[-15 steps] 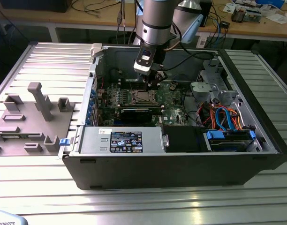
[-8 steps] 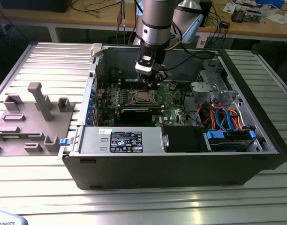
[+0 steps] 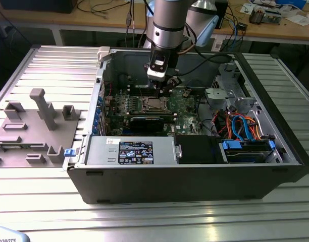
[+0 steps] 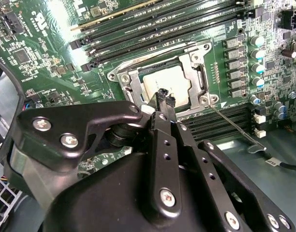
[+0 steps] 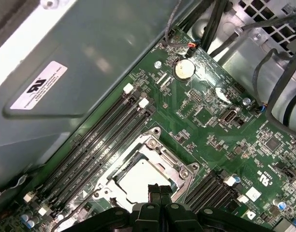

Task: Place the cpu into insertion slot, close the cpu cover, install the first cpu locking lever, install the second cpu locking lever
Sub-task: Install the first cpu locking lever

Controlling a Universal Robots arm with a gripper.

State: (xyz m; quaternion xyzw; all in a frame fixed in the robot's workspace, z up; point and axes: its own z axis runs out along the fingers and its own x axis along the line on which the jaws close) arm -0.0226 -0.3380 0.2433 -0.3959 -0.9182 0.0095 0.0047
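1. A ribbed aluminium table (image 3: 38,222) carries an open computer case (image 3: 195,181), whose walls rise on every side of the interior
2. A grey fixture tray (image 3: 23,141) lies on the table at the exterior view's left, just beside the case wall
3. The robot arm (image 3: 167,25) reaches down through the open top of the case near its far wall, well apart from the drive cage (image 3: 245,148) at the exterior view's right
4. The green motherboard (image 3: 187,103) lies flat inside the case, with memory slots (image 5: 104,140) running along two opposite sides of the socket
5. The gripper (image 4: 165,98) hangs over the socket's edge with its fingertips pinched together and nothing seen between them; contact with the socket cannot be judged
6. The cpu cover (image 4: 202,79) lies folded down flat, framing the chip on all sides
7. The cpu (image 5: 138,179) sits in the insertion slot, its pale face showing through the cover's open centre
8. A thin locking lever (image 4: 235,128) juts from one socket corner across the neighbouring slots, clear of the fingers
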